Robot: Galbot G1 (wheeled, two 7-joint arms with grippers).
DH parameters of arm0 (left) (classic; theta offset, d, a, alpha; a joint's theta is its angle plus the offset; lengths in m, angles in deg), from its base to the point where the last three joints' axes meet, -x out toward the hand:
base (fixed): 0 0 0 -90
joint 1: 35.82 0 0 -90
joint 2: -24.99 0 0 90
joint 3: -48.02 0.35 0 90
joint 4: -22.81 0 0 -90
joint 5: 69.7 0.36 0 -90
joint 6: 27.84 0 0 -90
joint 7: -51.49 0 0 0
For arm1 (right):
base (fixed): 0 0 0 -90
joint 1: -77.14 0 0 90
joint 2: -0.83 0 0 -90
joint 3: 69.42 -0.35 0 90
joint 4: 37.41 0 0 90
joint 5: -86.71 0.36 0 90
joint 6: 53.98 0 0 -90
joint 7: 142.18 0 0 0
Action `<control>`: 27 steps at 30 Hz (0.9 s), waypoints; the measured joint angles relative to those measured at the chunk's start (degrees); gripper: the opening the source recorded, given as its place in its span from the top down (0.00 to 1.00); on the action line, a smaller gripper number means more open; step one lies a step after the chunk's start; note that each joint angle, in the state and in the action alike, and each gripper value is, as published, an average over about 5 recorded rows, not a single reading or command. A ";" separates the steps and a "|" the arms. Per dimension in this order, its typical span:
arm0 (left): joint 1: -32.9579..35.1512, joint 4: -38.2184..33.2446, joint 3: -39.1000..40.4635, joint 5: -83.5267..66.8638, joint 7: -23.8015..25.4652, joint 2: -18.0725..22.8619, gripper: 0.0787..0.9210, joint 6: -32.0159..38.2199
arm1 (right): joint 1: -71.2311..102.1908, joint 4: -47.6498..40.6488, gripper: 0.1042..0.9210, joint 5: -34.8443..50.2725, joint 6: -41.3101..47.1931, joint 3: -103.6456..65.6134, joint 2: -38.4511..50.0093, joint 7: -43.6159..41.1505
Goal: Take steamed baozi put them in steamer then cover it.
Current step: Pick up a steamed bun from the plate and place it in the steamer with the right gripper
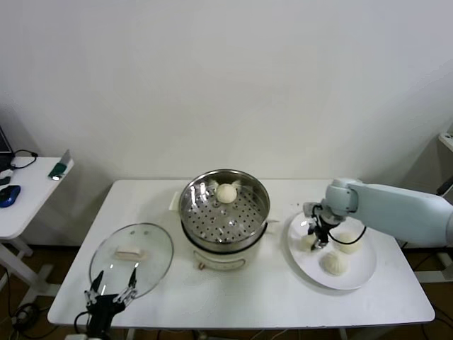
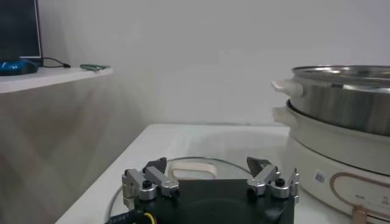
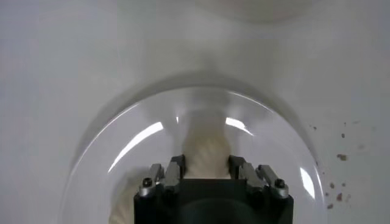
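Observation:
The steamer (image 1: 249, 228) stands at the table's middle with one baozi (image 1: 226, 193) on its perforated tray. Three baozi lie on a white plate (image 1: 359, 273) to its right. My right gripper (image 1: 316, 238) is down on the plate, shut on the baozi (image 1: 308, 242) nearest the steamer; in the right wrist view its fingers press both sides of that baozi (image 3: 206, 152). The cover (image 1: 132, 258) lies flat on the table to the steamer's left. My left gripper (image 1: 112, 293) is open and empty at the cover's near edge; the left wrist view shows the cover's handle (image 2: 194, 168) just beyond it.
A side desk (image 1: 25, 195) with a blue mouse stands off the table's left. The other two baozi (image 1: 347, 242) (image 1: 334, 263) lie close to the right gripper. The steamer (image 2: 341, 103) rises near the left gripper.

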 measured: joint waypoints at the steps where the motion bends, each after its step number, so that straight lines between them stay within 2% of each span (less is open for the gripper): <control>1: -0.05 -0.04 0.08 0.01 0.00 0.00 0.12 -0.01 | -1.96 0.55 0.52 0.57 -0.27 1.09 -0.04 -0.42; 14: -0.15 -0.31 0.80 -0.04 0.01 -0.44 0.12 -0.18 | -25.92 7.72 0.53 12.15 -0.43 6.57 -4.73 -4.40; 20: -0.04 -0.69 0.69 -0.31 0.01 -0.76 0.12 -0.25 | -29.06 9.40 0.53 17.63 1.75 3.40 -10.17 -3.42; 27: 0.08 -1.16 0.48 -0.53 0.01 -0.76 0.12 -0.32 | -27.01 8.66 0.53 20.30 4.05 0.30 -18.59 -1.12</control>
